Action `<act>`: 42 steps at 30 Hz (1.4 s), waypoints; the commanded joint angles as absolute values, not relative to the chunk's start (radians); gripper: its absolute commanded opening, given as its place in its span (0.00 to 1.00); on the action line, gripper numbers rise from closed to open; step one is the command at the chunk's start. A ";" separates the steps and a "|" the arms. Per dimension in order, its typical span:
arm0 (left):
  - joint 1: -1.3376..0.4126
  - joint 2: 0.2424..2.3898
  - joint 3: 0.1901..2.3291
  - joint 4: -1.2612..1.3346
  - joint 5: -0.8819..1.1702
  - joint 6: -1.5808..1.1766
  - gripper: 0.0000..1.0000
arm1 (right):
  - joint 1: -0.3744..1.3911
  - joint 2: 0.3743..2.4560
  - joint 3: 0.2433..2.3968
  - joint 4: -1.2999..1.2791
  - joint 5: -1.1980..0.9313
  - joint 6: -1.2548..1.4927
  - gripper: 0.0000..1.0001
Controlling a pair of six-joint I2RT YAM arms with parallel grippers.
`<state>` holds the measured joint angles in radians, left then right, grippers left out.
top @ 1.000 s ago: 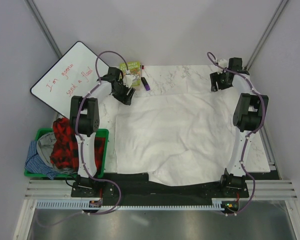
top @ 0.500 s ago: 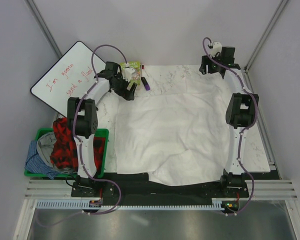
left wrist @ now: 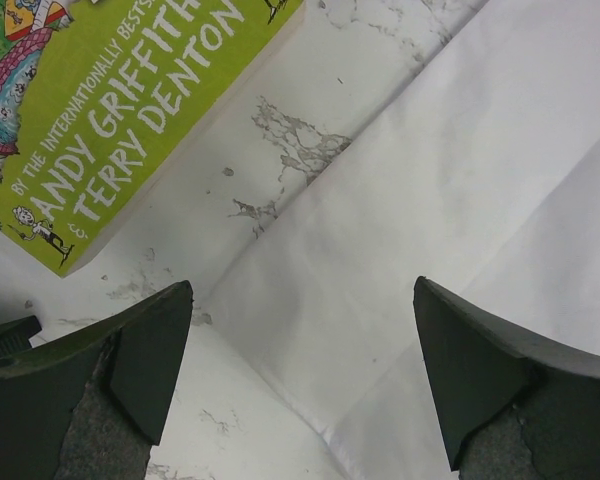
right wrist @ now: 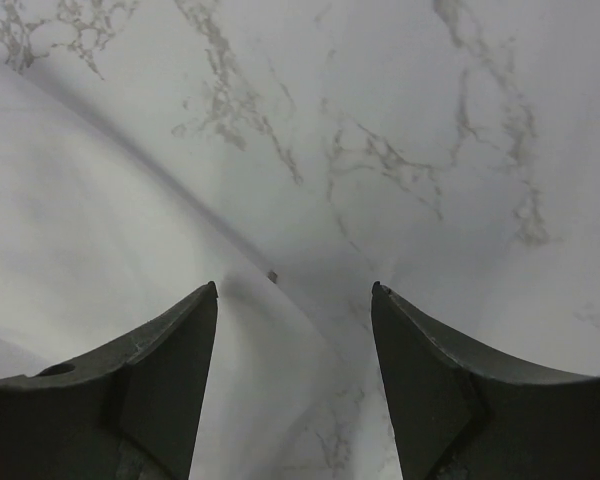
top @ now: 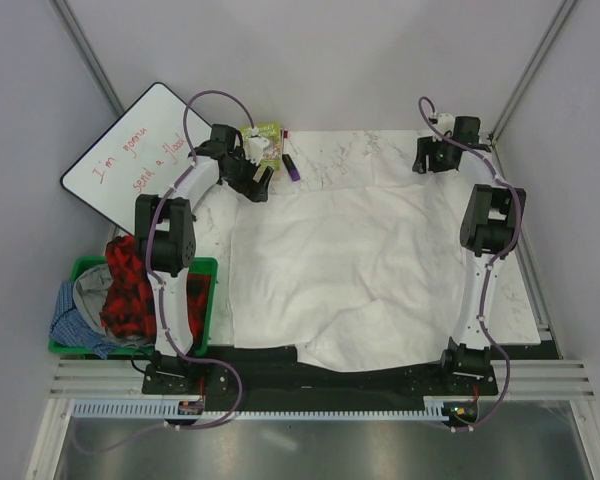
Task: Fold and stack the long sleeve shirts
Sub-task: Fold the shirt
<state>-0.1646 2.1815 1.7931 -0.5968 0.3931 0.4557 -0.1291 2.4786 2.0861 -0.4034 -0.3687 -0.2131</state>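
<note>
One white long sleeve shirt (top: 350, 260) lies spread flat over the marble table (top: 330, 150). My left gripper (top: 258, 183) hangs open over the shirt's back left corner, close to a green book (top: 263, 143). In the left wrist view a folded white edge of the shirt (left wrist: 400, 230) runs between the open fingers of that gripper (left wrist: 302, 290), and nothing is held. My right gripper (top: 428, 160) stands open above the shirt's back right edge. In the right wrist view the cloth (right wrist: 90, 250) fills the left side, with bare marble (right wrist: 460, 150) on the right and the gripper (right wrist: 295, 288) empty.
The green book (left wrist: 110, 110) and a purple marker (top: 291, 167) lie at the table's back left. A whiteboard (top: 130, 155) leans to the left of them. A green bin (top: 205, 265) left of the table holds red plaid cloth (top: 128, 285) and bluish cloth (top: 75, 320).
My left gripper has opened wide and drawn back a little toward the book. The right gripper rose toward the back corner, then came down again to the shirt's back right edge.
</note>
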 commanded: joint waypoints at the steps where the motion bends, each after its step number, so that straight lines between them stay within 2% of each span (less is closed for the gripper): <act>1: -0.160 2.192 1.804 -0.597 0.374 0.485 0.98 | -0.170 2.373 2.089 -0.471 -0.396 -0.230 0.70; 13: -0.160 2.238 1.839 -0.598 0.379 0.457 0.98 | -0.224 2.404 2.135 -0.575 -0.676 -0.023 0.64; 19: -0.160 2.259 1.865 -0.618 0.373 0.474 0.97 | -0.222 2.450 2.174 -0.578 -0.687 -0.006 0.52; 23: -0.152 2.269 1.873 -0.632 0.368 0.495 0.92 | -0.222 2.460 2.172 -0.583 -0.672 -0.020 0.41; 27: -0.143 2.272 1.873 -0.637 0.365 0.500 0.90 | -0.222 2.465 2.178 -0.586 -0.654 -0.038 0.41; 33: -0.140 2.290 1.875 -0.653 0.354 0.517 0.77 | -0.222 2.445 2.169 -0.598 -0.612 -0.061 0.43; 35: -0.138 2.292 1.875 -0.655 0.351 0.515 0.77 | -0.222 2.447 2.168 -0.603 -0.604 -0.064 0.48; 38: -0.135 2.292 1.875 -0.653 0.356 0.509 0.77 | -0.222 2.448 2.169 -0.603 -0.580 -0.071 0.49; 42: -0.135 2.293 1.878 -0.657 0.350 0.509 0.78 | -0.218 2.468 2.195 -0.623 -0.569 -0.077 0.45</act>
<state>-0.1406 2.2848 1.8393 -0.6483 0.3580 0.4820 -0.2226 2.4565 2.1372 -0.6056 -0.5892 -0.0570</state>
